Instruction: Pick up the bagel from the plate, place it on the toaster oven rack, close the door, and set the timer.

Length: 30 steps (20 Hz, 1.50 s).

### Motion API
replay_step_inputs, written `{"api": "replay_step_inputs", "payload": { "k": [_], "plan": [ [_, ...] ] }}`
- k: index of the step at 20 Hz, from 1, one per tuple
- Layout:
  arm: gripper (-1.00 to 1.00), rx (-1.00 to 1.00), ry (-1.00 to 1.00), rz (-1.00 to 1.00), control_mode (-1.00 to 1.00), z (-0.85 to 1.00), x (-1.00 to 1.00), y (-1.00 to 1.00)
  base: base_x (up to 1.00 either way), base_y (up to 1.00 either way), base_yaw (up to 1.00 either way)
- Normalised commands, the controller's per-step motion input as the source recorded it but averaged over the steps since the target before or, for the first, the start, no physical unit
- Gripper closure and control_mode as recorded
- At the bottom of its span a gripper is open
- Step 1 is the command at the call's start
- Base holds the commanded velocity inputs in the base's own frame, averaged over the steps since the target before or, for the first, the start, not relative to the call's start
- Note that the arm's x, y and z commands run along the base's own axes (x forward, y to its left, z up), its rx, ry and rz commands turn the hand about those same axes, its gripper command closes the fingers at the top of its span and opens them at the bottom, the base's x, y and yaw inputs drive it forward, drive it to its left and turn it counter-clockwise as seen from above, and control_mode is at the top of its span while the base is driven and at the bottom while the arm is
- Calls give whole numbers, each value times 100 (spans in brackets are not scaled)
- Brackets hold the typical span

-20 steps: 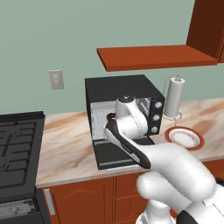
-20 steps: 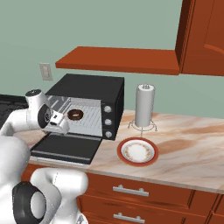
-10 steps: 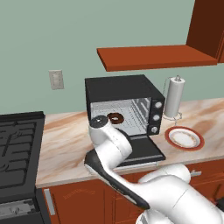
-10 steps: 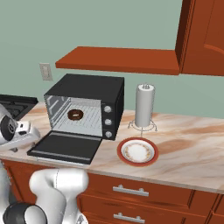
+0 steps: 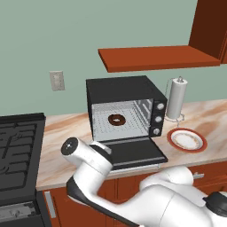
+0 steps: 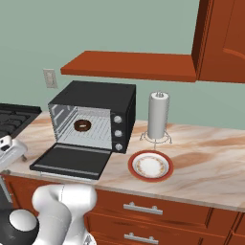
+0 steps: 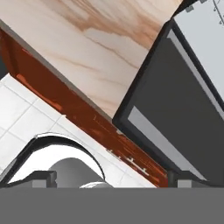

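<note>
Our claw hangs wide open and holds nothing, its two dark fingertips set far apart at the bottom of the hand view. Beyond the claw we see the marbled table, its red-brown front edge, and, off to the claw's right, the corner of the door, which lies folded down flat. From the base views we see the hand low at the table's front edge, at the left end of the door. The bagel sits well beyond the claw, on the rack inside the black oven. The plate rests bare on the table on the far side of the oven from the claw, with the paper-towel roll standing just behind it.
</note>
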Motion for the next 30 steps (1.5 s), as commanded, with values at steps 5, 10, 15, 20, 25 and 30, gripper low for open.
{"api": "replay_step_inputs", "payload": {
  "k": [5, 10, 15, 20, 25, 30],
  "plan": [
    [-100, -10, -1, 8, -100, -21, 37, 2, 0, 0, 0],
    [-100, -8, -8, 6, -100, -27, 24, 0, 0, 0, 0],
    [-100, -8, -6, 1, -100, -20, 0, -2, 0, 0, 0],
    [-100, -5, -2, 0, -100, -2, 0, -14, 0, 0, 0],
    [-100, -6, 0, 0, -100, -7, 0, -17, 0, 0, 0],
    [-100, -7, 0, 0, -100, -8, 13, -13, 0, 0, 0]
  ]
}}
